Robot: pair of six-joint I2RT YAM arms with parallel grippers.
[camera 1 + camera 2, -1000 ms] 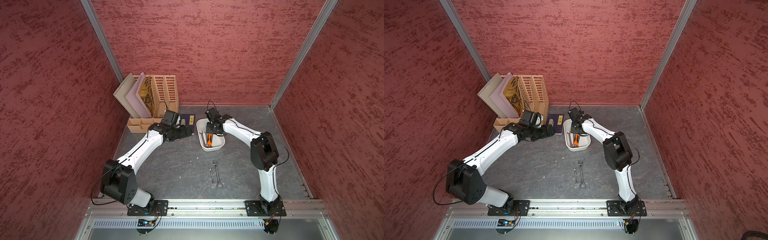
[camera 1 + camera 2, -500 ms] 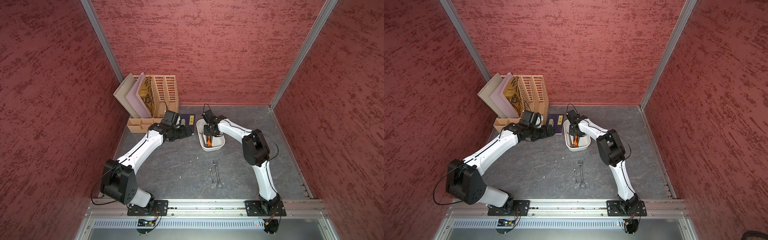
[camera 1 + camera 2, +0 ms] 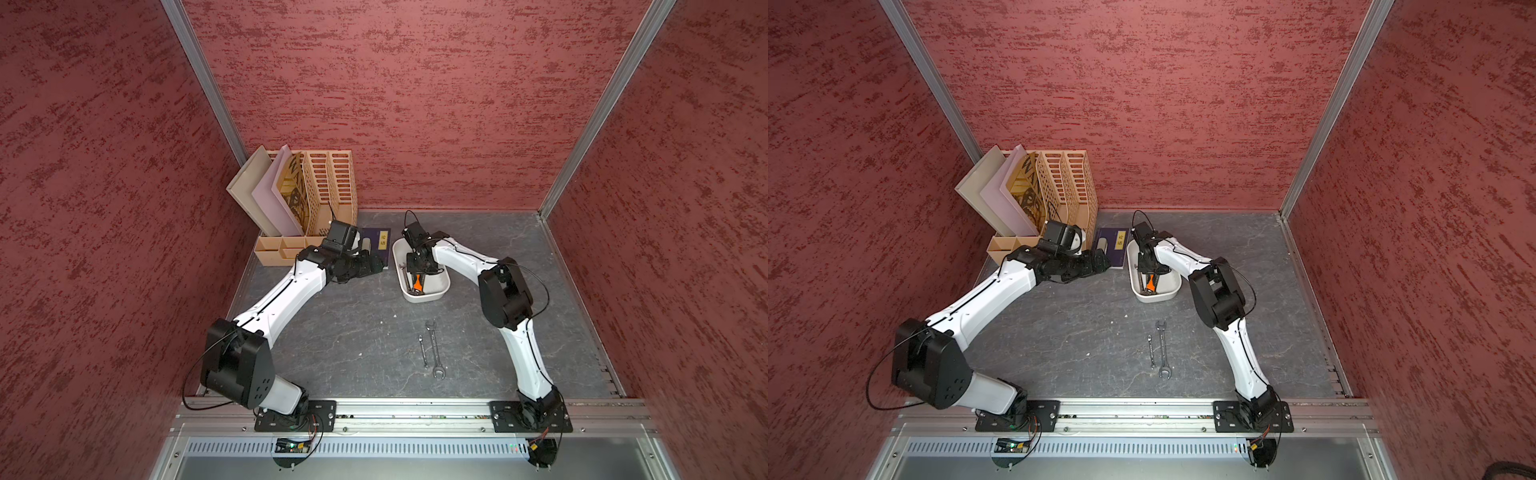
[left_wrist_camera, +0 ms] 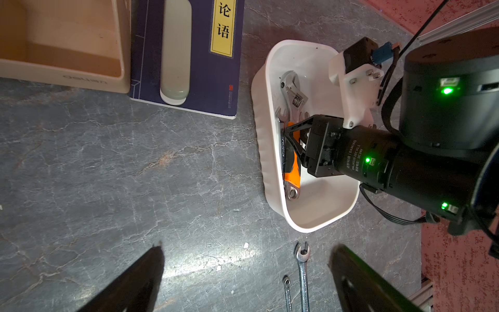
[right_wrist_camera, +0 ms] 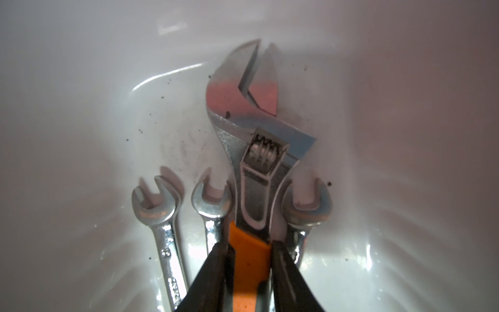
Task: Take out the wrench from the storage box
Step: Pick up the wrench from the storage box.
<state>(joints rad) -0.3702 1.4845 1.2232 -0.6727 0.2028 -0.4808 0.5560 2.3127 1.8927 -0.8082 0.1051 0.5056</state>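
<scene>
now: right tool (image 5: pixel 249 244) narrow, pinching orange-handled adjustable wrench (image 5: pixel 253 151) inside white plastic storage box (image 4: pixel 318 216) | done: two steel wrenches (image 3: pixel 433 347) on tabletop (image 3: pixel 353 332), well apart from tool | todo: lift out

White storage box (image 4: pixel 324 205), orange-handled silver wrench (image 5: pixel 256 167), navy book (image 4: pixel 199 67), peach slotted organizer (image 3: pixel 328 187)

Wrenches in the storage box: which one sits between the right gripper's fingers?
The adjustable wrench: the right gripper straddles its orange handle. The three open-end wrenches beside it are plain steel.
</scene>
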